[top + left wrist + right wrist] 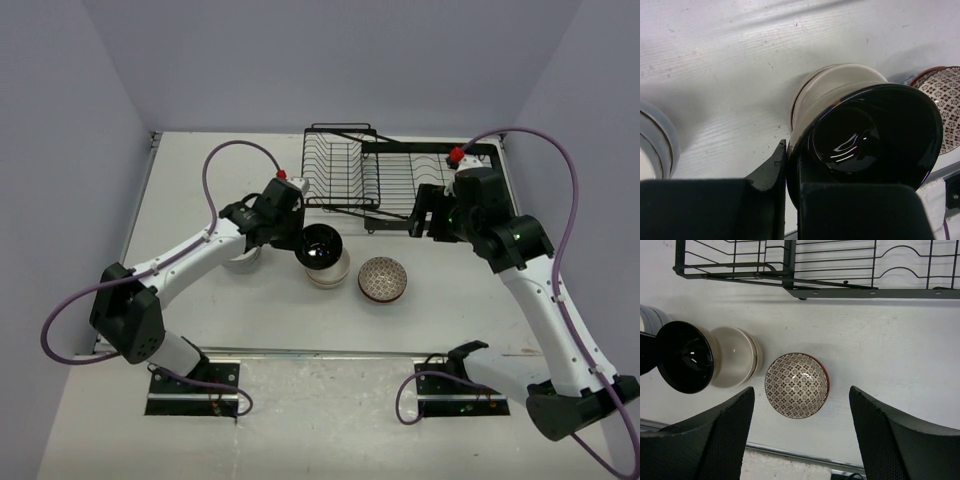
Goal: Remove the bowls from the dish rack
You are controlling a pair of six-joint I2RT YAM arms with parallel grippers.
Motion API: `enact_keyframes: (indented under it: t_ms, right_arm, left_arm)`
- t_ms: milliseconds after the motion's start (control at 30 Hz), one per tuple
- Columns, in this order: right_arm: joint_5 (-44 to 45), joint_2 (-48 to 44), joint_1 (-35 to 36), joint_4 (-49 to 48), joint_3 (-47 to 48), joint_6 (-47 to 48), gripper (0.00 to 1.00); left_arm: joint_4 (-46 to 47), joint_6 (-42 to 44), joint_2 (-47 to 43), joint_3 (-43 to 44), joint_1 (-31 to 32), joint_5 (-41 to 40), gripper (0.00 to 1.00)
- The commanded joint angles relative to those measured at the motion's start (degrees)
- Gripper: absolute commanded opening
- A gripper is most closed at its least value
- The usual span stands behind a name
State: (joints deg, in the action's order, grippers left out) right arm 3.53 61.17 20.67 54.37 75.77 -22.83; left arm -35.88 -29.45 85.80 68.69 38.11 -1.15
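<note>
The bowls [328, 274] sit in a loose row across the middle of the top view, on the desk [300, 330] and just in front of the dish rack [400, 175]. The rack lies at the upper middle and right of that view.

The black bowl [875, 140], glossy inside, is tilted so that its hollow faces the left wrist camera. It hangs over the cream bowls [735, 357], which look like a stack. Whether it touches them cannot be told.

The left hand [791, 167] is pinched tight on the black bowl's rim. One finger [767, 172] is outside the rim and the other is inside.

To the right of the cream stack, close but apart from it, stands the patterned bowl [796, 385]. It is upright, with a reddish-brown rim and a lattice print inside. At the left end of the row a white bowl [657, 145] with a grey band sits under the left arm's wrist.

The right hand [428, 222] hovers right of centre in the top view, by the rack's near edge. Its fingers [710, 440] are spread wide and hold nothing. In its own camera the patterned bowl lies on the desk between them, well below.
</note>
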Motion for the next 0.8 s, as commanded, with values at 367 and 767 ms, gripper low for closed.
enact_keyframes:
  t_ms: [367,767]
  right_arm:
    - [-0.45,0.01,-0.1,-3.13,-2.03,1.73,0.77]
    - [-1.33,0.45,-0.1,-4.1,-3.7,2.44,0.77]
  left_arm:
    - [7.49,-1.14,2.62,-1.8,-0.58,4.58,0.0]
    - [7.05,-1.05,2.71,-2.77,-0.49,3.87,0.16]
